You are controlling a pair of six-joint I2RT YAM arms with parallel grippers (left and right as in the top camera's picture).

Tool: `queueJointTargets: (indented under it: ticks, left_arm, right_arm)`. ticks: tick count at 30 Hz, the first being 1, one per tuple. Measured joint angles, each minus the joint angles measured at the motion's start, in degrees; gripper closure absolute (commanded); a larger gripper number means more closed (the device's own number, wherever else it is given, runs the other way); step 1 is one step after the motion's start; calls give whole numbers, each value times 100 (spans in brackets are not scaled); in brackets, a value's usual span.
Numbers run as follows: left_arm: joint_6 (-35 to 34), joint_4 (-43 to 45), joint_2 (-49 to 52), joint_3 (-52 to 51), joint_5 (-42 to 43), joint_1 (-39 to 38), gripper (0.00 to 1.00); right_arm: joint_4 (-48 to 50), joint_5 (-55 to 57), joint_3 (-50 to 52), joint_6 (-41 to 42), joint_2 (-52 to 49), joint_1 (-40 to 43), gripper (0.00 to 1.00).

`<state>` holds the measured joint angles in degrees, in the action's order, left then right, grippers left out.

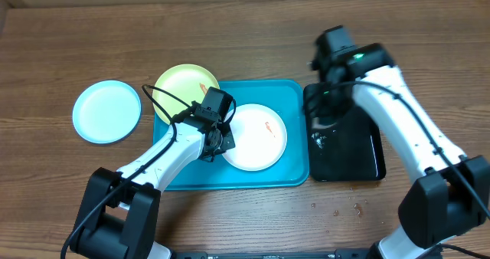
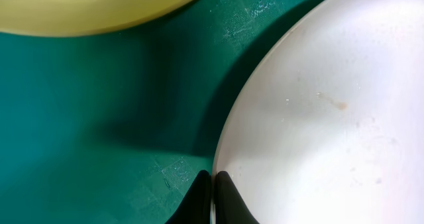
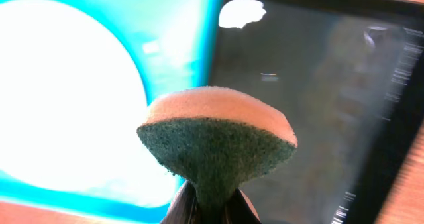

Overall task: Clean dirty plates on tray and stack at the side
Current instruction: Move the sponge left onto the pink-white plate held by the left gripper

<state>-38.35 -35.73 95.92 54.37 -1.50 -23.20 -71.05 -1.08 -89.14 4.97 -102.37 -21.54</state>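
Observation:
On the cyan tray point(image 1: 176, 175) lies a white plate point(image 1: 260, 140) with a small orange smear. My left gripper point(image 1: 222, 142) is shut on its left rim. In the left wrist view the black fingertips point(image 2: 199, 191) pinch that rim of the white plate point(image 2: 318, 118) over the tray point(image 2: 99, 118). A yellow-green plate point(image 1: 184, 85) overlaps the tray's far left corner, and its edge point(image 2: 86, 8) shows there too. A light cyan plate point(image 1: 107, 111) rests on the table at the left. My right gripper point(image 3: 211, 207) is shut on a green and orange sponge point(image 3: 218, 138), held above the black tray point(image 3: 318, 105).
A glossy black tray point(image 1: 348, 148) lies right of the cyan tray, touching its side. Small crumbs point(image 1: 337, 209) dot the wooden table in front of it. My right arm point(image 1: 398, 113) reaches over the black tray from the near right.

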Motion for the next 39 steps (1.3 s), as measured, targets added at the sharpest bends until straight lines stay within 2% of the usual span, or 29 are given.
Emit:
queueJointTargets:
  ticks: [6, 12, 24, 39]
  left_arm:
    - [0, 0, 0, 0, 0, 0, 96]
    - [0, 0, 0, 0, 0, 0, 96]
    - [0, 0, 0, 0, 0, 0, 96]
    - [0, 0, 0, 0, 0, 0, 96]
  right_arm:
    - [293, -151, 0, 144, -7, -767, 96]
    - [551, -120, 0, 273, -223, -1191, 96]
    - [1005, -31, 0, 400, -1121, -1231, 96]
    - [1410, -160, 0, 407, -1604, -1228, 96]
